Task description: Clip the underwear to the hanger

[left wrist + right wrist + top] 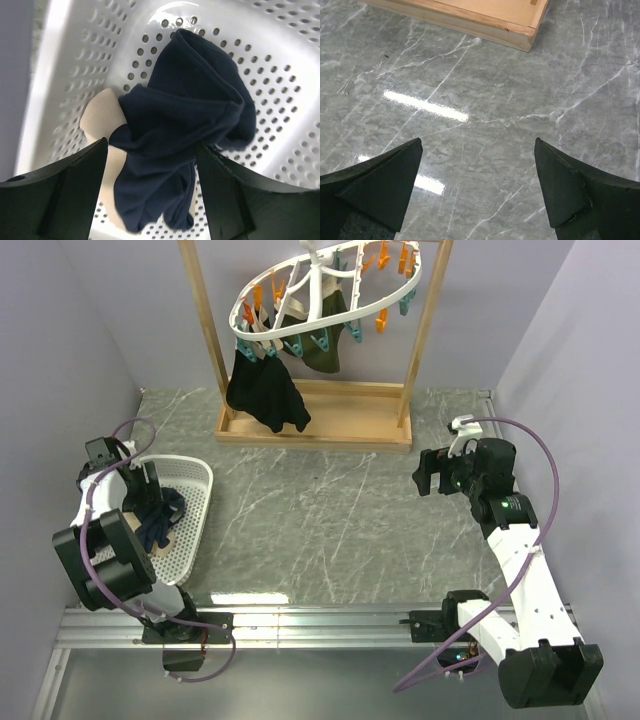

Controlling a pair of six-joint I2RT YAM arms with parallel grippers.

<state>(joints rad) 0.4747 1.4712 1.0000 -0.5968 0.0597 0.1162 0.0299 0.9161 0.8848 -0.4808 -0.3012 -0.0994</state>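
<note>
The grey marble table (330, 520) carries everything. At 12 o'clock of the top view stands the tall wooden frame stand (207, 330), and from its top hangs the hanger (318, 285), a white oval ring with orange and teal pegs. A black garment (265, 390) and an olive-green garment (325, 340) are already clipped to it.

At 8 o'clock lies a white perforated basket (195, 505). The navy underwear (190, 130) is inside it, crumpled, with a part of its beige inner band showing at 9 o'clock of the heap in the left wrist view.

The left tool (150, 150) is lowered into the basket. Its jaws stand apart, one on each side of the fabric, and I see no firm pinch yet. The right tool (477, 145) waits at 3 o'clock, wide open over bare table, holding nothing.

I judge that the step in hand is the pick-up from the basket, so the task is only at its beginning. The next move calls for closing on a good fold of cloth, better near the waistband, and lifting it free of the basket wall towards a free peg at 12 o'clock.
</note>
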